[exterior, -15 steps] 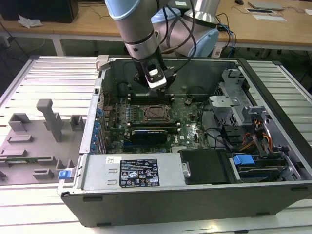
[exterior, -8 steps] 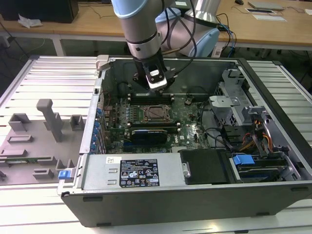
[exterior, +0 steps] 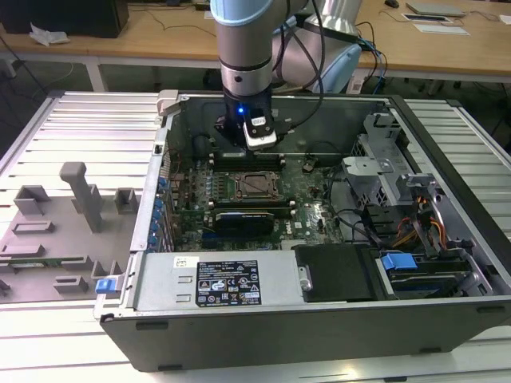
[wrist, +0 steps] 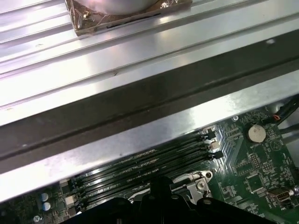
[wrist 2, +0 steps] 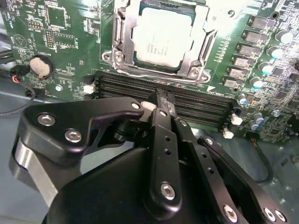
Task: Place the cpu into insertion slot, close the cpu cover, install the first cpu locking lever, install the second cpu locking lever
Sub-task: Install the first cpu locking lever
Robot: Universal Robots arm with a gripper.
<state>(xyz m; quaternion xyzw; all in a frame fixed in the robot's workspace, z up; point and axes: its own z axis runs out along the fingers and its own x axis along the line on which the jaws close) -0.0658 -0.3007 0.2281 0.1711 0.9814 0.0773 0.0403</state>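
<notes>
You have the gripper (wrist 2: 160,99) clenched on nothing, its fingers pressed together, the tip over the black memory slots (wrist 2: 196,105) in the middle of the second wrist view. The cpu (wrist 2: 161,39) lies flat in its socket at the upper centre of that frame, with the cpu cover (wrist 2: 122,42) framing it. I cannot tell whether the levers are latched. Treat the chip as light, stiff and fragile, its smooth metal top likely slippery, so take it by opposite edges. The thin cover probably flexes, so push on its rim.
</notes>
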